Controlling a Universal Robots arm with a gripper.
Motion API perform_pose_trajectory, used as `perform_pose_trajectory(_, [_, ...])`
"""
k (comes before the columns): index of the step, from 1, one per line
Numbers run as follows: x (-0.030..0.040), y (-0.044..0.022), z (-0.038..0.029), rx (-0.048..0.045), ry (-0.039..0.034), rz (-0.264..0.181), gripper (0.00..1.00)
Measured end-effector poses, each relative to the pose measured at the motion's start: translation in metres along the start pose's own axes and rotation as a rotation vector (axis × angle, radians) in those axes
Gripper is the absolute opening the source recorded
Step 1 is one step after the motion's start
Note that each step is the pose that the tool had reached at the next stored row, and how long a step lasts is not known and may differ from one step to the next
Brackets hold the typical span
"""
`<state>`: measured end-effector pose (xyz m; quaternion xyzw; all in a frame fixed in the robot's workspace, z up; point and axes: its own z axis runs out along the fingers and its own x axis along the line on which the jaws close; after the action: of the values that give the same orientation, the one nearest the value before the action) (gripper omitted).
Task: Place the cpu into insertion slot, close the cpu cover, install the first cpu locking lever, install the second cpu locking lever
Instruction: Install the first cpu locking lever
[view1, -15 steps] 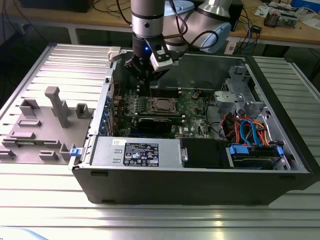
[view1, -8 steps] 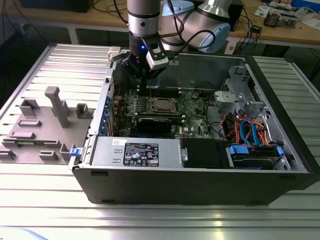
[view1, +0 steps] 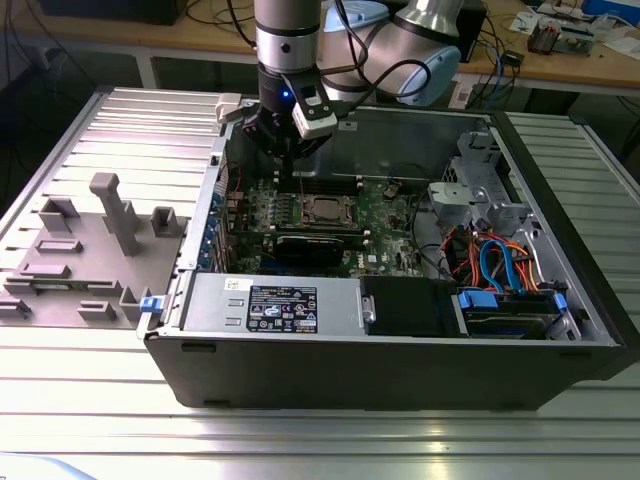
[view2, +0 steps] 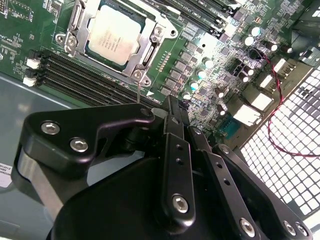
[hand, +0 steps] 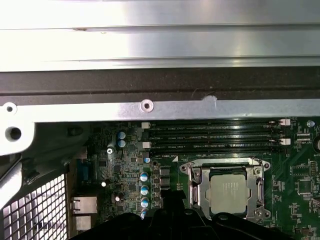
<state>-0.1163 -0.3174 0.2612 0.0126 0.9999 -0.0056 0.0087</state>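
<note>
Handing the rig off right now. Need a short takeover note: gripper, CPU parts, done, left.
Gripper: black, hovers over the green motherboard beside the socket, holding nothing visible; fingers shut.
The silver-grey square cpu sits in the silver-rimmed insertion slot.
The thin silver windowed cpu cover lies down around it.
Done: cpu placed, cover appears closed.
Left: a thin wire lever stands up by the socket corner; lever latching cannot be confirmed.
</note>
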Motion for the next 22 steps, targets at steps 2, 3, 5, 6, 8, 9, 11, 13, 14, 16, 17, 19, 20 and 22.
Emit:
perform_pose_trajectory(2, [0.0000,0.0001,0.0000,0.0000,0.0000,0.000,0.11])
perform_pose_trajectory(3, [0.0000,0.0001,0.0000,0.0001,0.0000,0.000,0.11])
perform_pose_trajectory(5, [0.0001,0.0010,0.0001,-0.0001,-0.0001,0.000,0.11])
perform_pose_trajectory(6, [0.0001,0.0014,0.0000,0.0000,-0.0001,0.000,0.11])
perform_pose_trajectory(8, [-0.0001,0.0040,0.0000,0.0000,-0.0002,0.000,0.11])
perform_pose_trajectory(9, [-0.0003,0.0048,0.0000,0.0000,-0.0003,0.000,0.11])
perform_pose_trajectory(11, [-0.0016,0.0074,0.0000,0.0000,-0.0003,0.000,0.11])
perform_pose_trajectory(13, [-0.0057,0.0085,0.0001,0.0002,-0.0002,0.000,0.11])
perform_pose_trajectory(14, [-0.0071,0.0088,0.0001,0.0003,-0.0002,0.000,0.11])
perform_pose_trajectory(16, [-0.0093,0.0097,0.0001,0.0005,-0.0001,0.000,0.11])
perform_pose_trajectory(17, [-0.0102,0.0099,0.0001,0.0005,-0.0001,0.000,0.11])
perform_pose_trajectory(19, [-0.0102,0.0099,0.0001,0.0005,-0.0002,0.000,0.11])
perform_pose_trajectory(20, [-0.0104,0.0099,0.0001,0.0005,-0.0002,0.000,0.11])
perform_pose_trajectory(22, [-0.0125,0.0100,0.0002,0.0005,-0.0002,0.000,0.11])
